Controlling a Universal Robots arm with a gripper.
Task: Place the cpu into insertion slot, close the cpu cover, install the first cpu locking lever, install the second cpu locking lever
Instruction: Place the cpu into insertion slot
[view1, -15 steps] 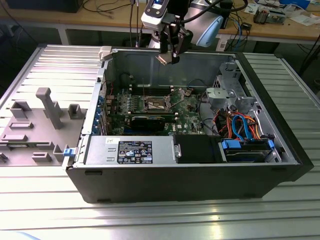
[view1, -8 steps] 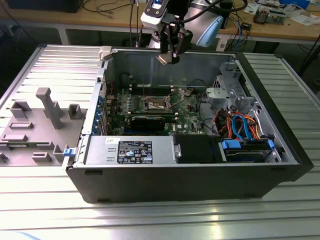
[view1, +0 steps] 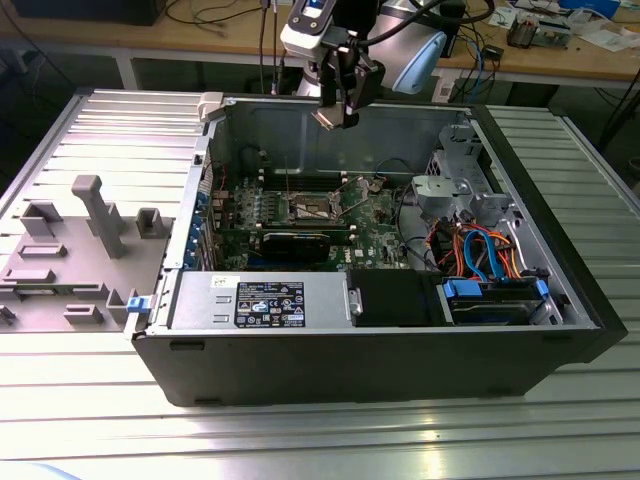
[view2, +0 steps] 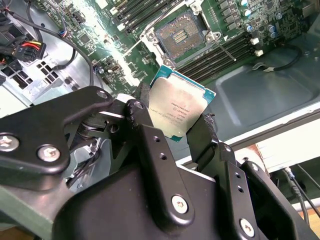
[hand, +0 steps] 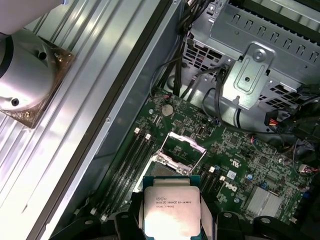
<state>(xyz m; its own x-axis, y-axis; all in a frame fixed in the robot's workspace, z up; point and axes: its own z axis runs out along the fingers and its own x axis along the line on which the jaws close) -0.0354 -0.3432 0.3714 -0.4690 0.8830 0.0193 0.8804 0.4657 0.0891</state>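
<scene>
Where one pincer (view2: 176, 109) clamps, one cpu (hand: 171, 210) sits.

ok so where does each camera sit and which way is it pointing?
Exterior view: off the arm, looking down into the open computer case on the ribbed table; the arm's end and gripper hang above the case.
Second wrist view: on the arm, looking past the black fingers at the chip they clamp and the socket beyond.
First wrist view: on the arm, looking down over the chip at the green board; dark finger parts flank the chip.
Shared: both wrist views show chip and socket.
</scene>
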